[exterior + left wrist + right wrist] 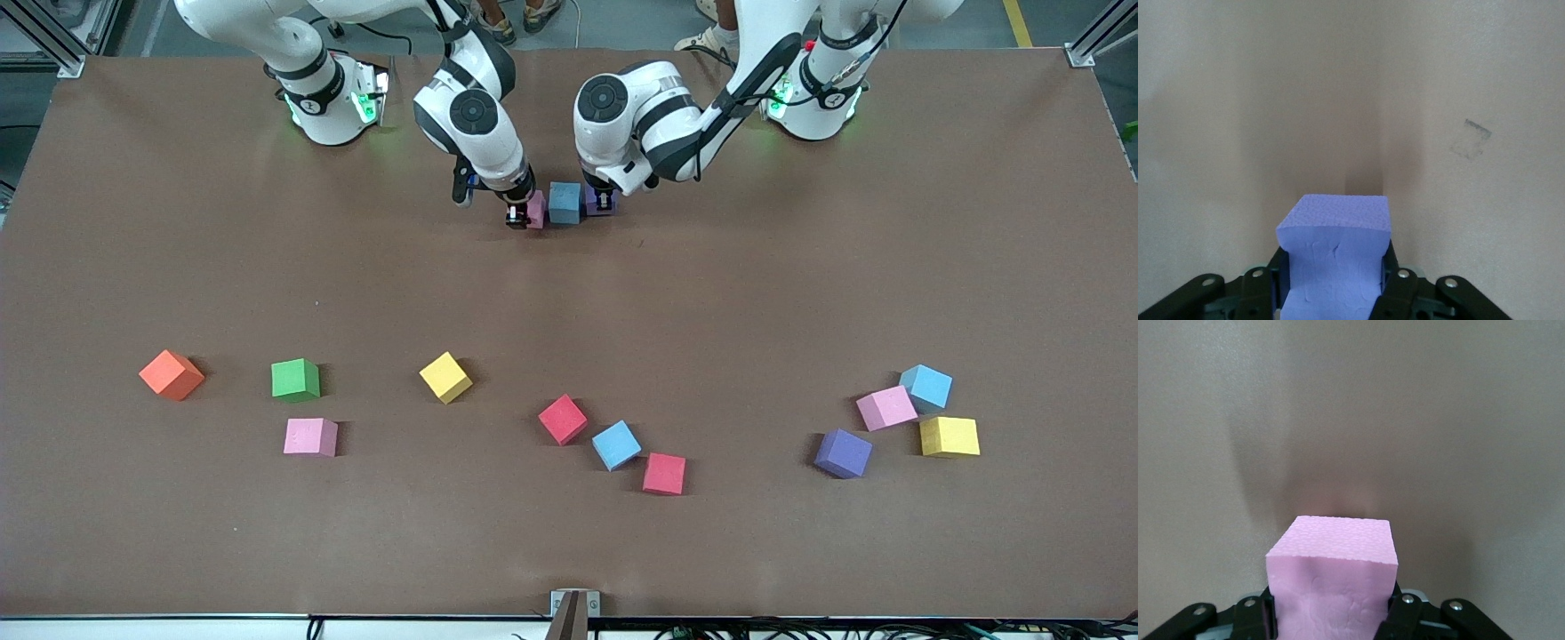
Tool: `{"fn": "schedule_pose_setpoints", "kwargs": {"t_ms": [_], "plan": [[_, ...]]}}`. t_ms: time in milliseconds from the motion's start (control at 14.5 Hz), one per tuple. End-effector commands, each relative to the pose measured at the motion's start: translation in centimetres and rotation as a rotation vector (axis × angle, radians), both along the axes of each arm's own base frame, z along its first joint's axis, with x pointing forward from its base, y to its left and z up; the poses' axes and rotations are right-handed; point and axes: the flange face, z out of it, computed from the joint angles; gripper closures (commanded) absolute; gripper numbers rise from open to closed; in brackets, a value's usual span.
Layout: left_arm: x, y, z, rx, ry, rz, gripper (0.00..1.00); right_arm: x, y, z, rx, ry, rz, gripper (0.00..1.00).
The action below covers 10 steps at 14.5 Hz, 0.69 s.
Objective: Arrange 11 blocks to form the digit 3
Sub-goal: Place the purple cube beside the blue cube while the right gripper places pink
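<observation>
One block [564, 202] sits between the two hand-held blocks.

Row of 3 near bases: pink cube [536, 210], blue cube [564, 202], purple cube [601, 201], touching. 11 other cubes loose, scattered nearer camera, incl. orange [172, 374].

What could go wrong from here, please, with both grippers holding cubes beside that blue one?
1. The left gripper with its purple cube and the right gripper with its pink cube flank the blue cube closely; either could nudge it and skew the row.
2. The two wrists stand close together above the row and might collide.
3. The foam looks squeezed, so a cube may spring or shift on release.
</observation>
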Motion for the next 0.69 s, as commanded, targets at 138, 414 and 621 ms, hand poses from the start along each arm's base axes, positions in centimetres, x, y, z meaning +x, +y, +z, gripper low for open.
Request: {"fn": "schedule_pose_setpoints", "kwargs": {"t_ms": [138,414,621], "plan": [[-0.6,-0.1,0.2,-0.008,-0.034,0.061,0.99,-0.9,0.3,-1.1,-0.012,-0.008,0.005,0.99],[0.0,0.6,-1.3,0.011,-0.035,0.040,0.99,-0.4,0.2,-1.1,-0.004,-0.020,-0.009,0.99],[0.4,0.5,-1.4,-0.009,-0.054,0.034,0.99,-0.3,0.2,-1.4,0.004,-0.025,-0.018,0.99]]}}
